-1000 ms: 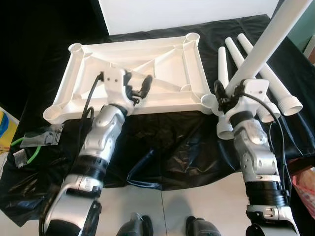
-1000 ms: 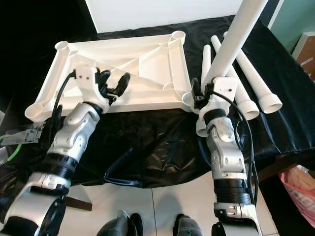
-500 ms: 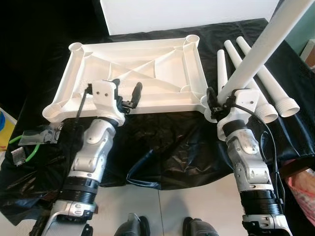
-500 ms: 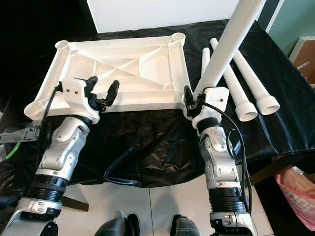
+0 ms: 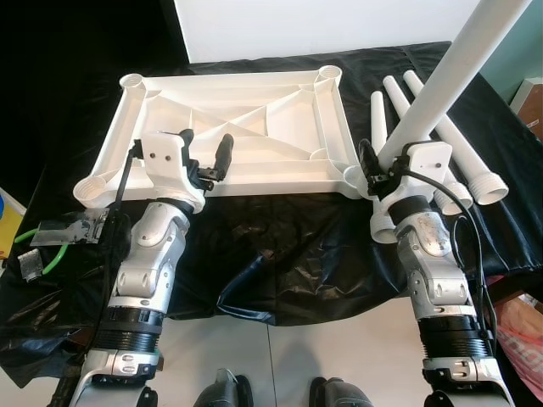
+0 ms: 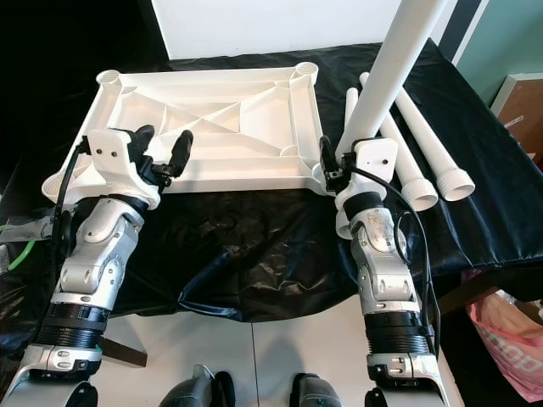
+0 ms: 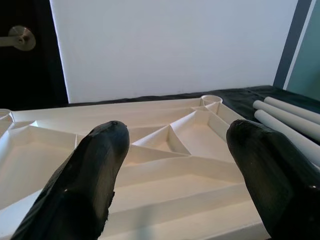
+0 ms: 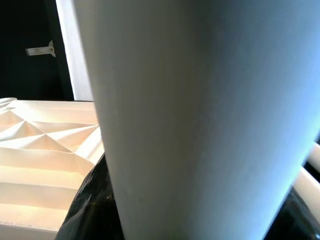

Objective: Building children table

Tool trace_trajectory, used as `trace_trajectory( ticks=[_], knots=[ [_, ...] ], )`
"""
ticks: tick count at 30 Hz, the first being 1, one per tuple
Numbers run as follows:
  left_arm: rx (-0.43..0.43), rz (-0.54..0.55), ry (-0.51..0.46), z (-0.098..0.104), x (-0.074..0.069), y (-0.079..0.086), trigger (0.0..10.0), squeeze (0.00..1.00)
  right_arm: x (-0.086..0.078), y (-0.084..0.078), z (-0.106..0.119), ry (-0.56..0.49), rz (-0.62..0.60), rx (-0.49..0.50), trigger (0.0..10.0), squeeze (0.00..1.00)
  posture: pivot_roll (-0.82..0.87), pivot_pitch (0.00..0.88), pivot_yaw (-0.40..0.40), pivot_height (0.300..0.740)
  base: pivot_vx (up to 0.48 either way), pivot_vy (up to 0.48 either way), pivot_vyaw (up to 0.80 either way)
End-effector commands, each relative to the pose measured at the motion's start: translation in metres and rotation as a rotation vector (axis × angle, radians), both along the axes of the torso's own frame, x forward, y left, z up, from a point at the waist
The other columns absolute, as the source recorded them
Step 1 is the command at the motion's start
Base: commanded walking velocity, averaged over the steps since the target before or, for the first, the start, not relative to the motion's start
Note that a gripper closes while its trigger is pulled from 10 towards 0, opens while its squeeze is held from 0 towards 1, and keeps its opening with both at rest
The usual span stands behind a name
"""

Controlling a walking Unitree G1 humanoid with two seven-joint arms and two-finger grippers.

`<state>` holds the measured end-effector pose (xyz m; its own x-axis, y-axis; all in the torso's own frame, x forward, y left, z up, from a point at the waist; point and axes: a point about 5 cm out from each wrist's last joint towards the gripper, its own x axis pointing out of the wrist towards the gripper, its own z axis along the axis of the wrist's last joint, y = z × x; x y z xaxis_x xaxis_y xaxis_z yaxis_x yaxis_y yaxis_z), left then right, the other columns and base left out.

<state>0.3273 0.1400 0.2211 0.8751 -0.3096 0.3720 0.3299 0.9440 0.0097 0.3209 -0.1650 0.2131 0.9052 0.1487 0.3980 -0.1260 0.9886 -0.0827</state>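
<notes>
Black plastic sheeting (image 5: 280, 254) covers the table in front of me, with a white wall panel (image 5: 322, 25) standing behind it. On the sheeting I see the white tabletop (image 5: 246, 127) lying upside down, its ribbed underside facing up and a round leg socket at each corner.

My left hand (image 5: 206, 161) hovers over the near edge of the tabletop, toward its left half. Its two black fingers (image 7: 95, 175) are spread apart and hold nothing; through the left wrist view I see the ribbed panel between and beyond them.

My right hand (image 5: 380, 174) is clenched around one white leg (image 5: 450, 76), gripping it low down. That leg stands steeply tilted, rising up and to the right out of the top of the head views. Its lower end sits at the near right corner socket (image 5: 356, 175) of the tabletop; I cannot tell whether it is seated in the socket. In the right wrist view the leg's white shaft (image 8: 200, 125) crosses close before the camera.

Three more legs (image 5: 458, 161) lie side by side on the sheeting just right of the tabletop, their wider threaded ends toward me.

At the left edge of the table I note a green cable (image 5: 47, 254) beside a small clear bag (image 5: 72, 231).
</notes>
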Motion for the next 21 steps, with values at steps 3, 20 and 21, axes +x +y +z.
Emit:
trace_trajectory(
  ticks=[3,20,21],
  knots=[
    [-0.022,0.057,0.018,-0.0017,-0.0006,0.007,10.0,0.0,0.0003,-0.0025,0.0013,-0.017,-0.012,-0.006,10.0,0.0,-0.03,0.097,0.017,0.74,0.0,0.0,0.0],
    [-0.039,0.07,0.018,0.0009,-0.0009,0.011,10.0,0.0,0.0044,-0.0055,-0.0023,-0.01,-0.011,-0.042,10.0,0.0,-0.02,0.078,-0.002,0.74,0.23,0.0,0.0],
    [-0.039,0.07,0.018,0.0009,-0.0009,0.011,10.0,0.0,0.0044,-0.0055,-0.0023,-0.01,-0.011,-0.042,10.0,0.0,-0.02,0.078,-0.002,0.74,0.285,0.0,0.0]
  ],
)
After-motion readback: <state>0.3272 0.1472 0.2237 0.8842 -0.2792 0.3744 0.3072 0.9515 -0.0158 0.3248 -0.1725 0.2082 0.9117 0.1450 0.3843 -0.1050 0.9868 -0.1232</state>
